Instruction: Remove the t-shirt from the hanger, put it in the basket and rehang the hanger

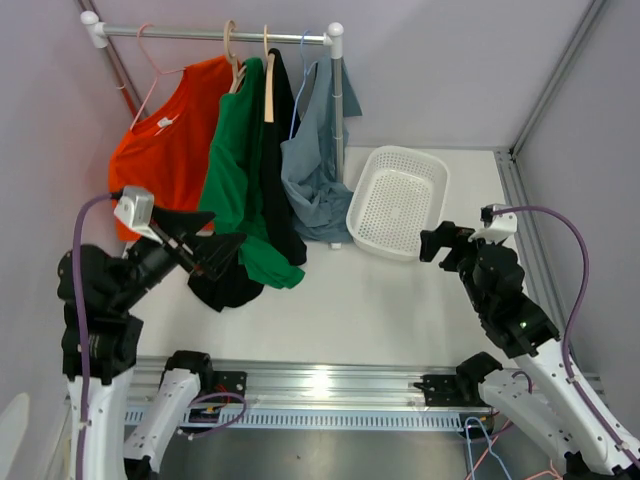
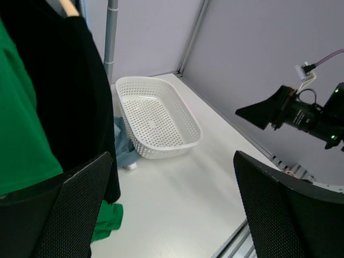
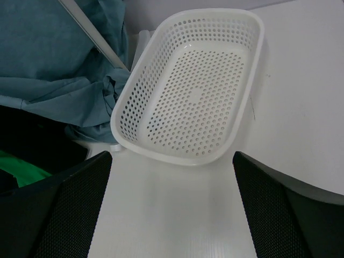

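Several garments hang on hangers from a white rail (image 1: 215, 35): an orange t-shirt (image 1: 165, 150), a green one (image 1: 235, 170), a black one (image 1: 285, 180) and a grey-blue one (image 1: 315, 170). The grey-blue one hangs half off its blue hanger (image 1: 303, 70) and bunches on the table. My left gripper (image 1: 215, 250) is open and empty, just in front of the green and black shirts (image 2: 70, 107). My right gripper (image 1: 440, 243) is open and empty, beside the near right of the basket.
A white perforated basket (image 1: 398, 200) lies on the table right of the rack, empty; it shows in the left wrist view (image 2: 156, 118) and the right wrist view (image 3: 193, 86). The rack's upright post (image 1: 337, 110) stands between basket and clothes. Walls enclose the table.
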`<state>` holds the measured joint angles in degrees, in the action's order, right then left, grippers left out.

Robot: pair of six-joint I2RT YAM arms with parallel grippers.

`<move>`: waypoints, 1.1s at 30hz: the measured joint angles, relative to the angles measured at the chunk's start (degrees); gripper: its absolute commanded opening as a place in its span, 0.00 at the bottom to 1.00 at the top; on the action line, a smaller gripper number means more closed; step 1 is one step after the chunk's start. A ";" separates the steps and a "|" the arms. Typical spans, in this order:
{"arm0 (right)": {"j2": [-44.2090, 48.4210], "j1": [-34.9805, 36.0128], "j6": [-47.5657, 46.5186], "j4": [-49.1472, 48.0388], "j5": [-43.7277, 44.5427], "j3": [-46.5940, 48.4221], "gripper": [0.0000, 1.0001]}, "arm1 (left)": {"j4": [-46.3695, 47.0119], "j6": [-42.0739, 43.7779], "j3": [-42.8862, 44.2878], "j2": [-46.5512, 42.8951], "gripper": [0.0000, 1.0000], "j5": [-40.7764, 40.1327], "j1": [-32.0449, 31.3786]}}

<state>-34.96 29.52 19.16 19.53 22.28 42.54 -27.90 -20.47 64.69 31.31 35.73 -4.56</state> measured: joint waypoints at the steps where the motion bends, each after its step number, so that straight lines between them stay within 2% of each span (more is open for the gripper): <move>1: -0.13 0.00 0.17 0.07 -0.52 0.00 0.99 | 0.02 0.00 1.84 2.49 0.99 -0.17 -0.72; 5: -1.42 0.00 1.01 0.33 -1.14 0.13 0.99 | -0.07 1.40 11.63 15.02 0.99 -5.11 -6.78; 10: -4.20 0.00 1.84 0.79 -2.36 1.62 0.99 | -3.89 3.52 35.30 37.22 0.99 -11.74 -13.84; 14: -4.59 0.00 1.86 1.64 -3.43 1.75 0.99 | -5.84 5.22 49.64 53.31 0.97 -15.85 -15.26; 15: -4.48 0.00 1.86 1.75 -3.82 1.75 0.99 | -5.84 5.57 50.86 54.80 0.96 -16.20 -15.32; 17: -4.33 0.00 1.84 1.99 -4.48 1.86 0.99 | -9.62 5.90 62.07 63.80 0.91 -17.35 -15.34; 19: -4.22 0.00 1.84 2.29 -4.92 2.12 0.99 | -9.16 6.21 69.70 70.66 0.92 -18.67 -15.37; 21: -4.00 0.00 1.81 2.64 -5.27 2.38 1.00 | -8.20 6.56 70.62 73.16 0.95 -19.74 -15.45; 24: -3.15 0.00 1.84 2.93 -5.92 2.64 1.00 | -3.89 6.95 66.90 73.70 0.96 -21.05 -15.63; 33: -2.16 -0.02 2.23 2.80 -8.83 5.25 1.00 | 5.88 9.20 68.83 78.51 0.91 -26.12 -17.40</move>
<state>-37.12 29.50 21.39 22.33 13.45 47.79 -22.02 -11.27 133.51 109.82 9.61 -21.96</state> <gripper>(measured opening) 0.993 0.914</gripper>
